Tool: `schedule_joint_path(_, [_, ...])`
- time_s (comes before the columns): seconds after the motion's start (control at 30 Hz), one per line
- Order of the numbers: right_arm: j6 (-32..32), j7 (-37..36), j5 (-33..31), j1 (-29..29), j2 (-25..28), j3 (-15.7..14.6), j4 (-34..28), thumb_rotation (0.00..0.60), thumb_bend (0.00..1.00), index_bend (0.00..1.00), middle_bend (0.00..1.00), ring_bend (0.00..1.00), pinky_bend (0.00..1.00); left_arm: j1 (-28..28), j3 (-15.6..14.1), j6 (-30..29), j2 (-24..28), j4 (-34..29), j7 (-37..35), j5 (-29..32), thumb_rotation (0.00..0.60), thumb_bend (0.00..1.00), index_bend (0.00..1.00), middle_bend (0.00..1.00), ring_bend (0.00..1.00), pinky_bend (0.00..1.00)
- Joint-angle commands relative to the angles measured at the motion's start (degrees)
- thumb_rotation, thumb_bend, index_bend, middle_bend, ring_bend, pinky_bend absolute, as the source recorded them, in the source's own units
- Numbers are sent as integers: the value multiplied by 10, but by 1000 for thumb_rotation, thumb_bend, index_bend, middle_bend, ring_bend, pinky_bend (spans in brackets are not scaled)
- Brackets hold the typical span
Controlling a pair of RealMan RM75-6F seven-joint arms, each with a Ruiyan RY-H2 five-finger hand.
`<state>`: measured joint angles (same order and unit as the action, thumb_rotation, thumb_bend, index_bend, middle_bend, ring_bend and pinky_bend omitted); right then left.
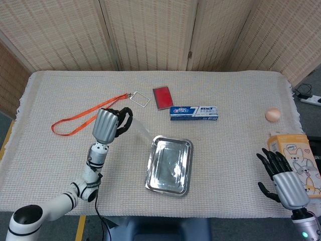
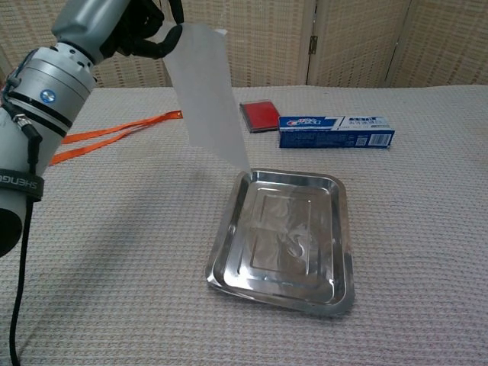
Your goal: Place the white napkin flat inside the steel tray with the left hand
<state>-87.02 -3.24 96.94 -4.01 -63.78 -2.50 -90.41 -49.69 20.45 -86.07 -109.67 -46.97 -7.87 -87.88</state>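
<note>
My left hand pinches the top edge of the white napkin and holds it in the air. The napkin hangs down as a long sheet, its lower corner just above the steel tray's far left corner. The steel tray lies flat near the middle of the table, with nothing in it. My right hand hovers at the table's front right, fingers spread, holding nothing; the chest view does not show it.
An orange lanyard lies left of the tray. Behind the tray lie a red card and a blue toothpaste box. An egg and a yellow carton sit at the right edge.
</note>
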Motion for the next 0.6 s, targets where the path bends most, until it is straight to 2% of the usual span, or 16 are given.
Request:
schedule_joint_path(0.03, [-5,-3,2,2,2,-1,0,600,399,0,0,0,0,-12,3,2,-11,1,11,4,600,695,719,1000,981,1000])
schedule_joint_path(0.17, [-11,-7,5,4,4,-1,0,600,399,0,0,0,0,-15,0,1,-20,-5,21,8,600,697,719,1000,981,1000])
schedule_joint_path(0.3, [-11,-7,8,4,4,-1,0,600,400,0,0,0,0,-13,-22,-21,-30,-30,42,-12,600,704,720,1000,981,1000])
schedule_joint_path(0.4, [-15,-6,12,5,5,-2,-2,600,400,0,0,0,0,-5,-45,-25,-38,-54,63,-23,600,704,722,1000,981,1000])
schedule_joint_path(0.6, [-25,-10,17,8,9,-2,-2,600,399,0,0,0,0,38,-124,-31,-43,-115,129,-58,600,709,725,1000,981,1000])
